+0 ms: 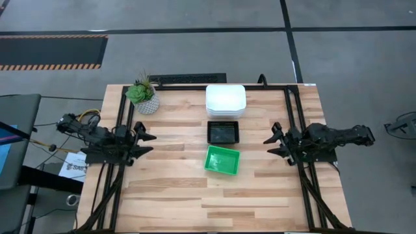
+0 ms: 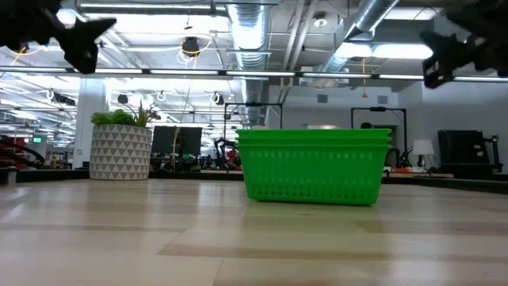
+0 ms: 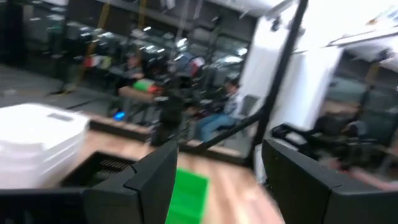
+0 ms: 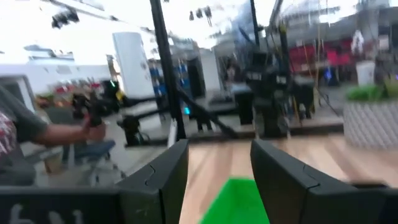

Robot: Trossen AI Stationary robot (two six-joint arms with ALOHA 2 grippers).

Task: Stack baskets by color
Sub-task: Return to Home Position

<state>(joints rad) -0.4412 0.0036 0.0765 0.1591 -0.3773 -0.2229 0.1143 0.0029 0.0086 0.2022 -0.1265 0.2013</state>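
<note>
Three stacks of baskets stand in a row down the table's middle: white baskets (image 1: 225, 100) at the far end, black mesh baskets (image 1: 224, 132) in the middle, green mesh baskets (image 1: 222, 160) nearest, each resting flat on its bottom. In the low view the green stack (image 2: 313, 165) shows nested rims. My left gripper (image 1: 148, 144) is drawn back at the table's left edge, open, nothing between its fingers (image 3: 214, 180). My right gripper (image 1: 271, 146) is drawn back at the right edge, open and empty (image 4: 217, 177).
A potted green plant (image 1: 143, 96) stands at the table's far left. A black bar (image 1: 188, 78) lies along the far edge. Bare wood lies in front of the green stack and on both sides of the row.
</note>
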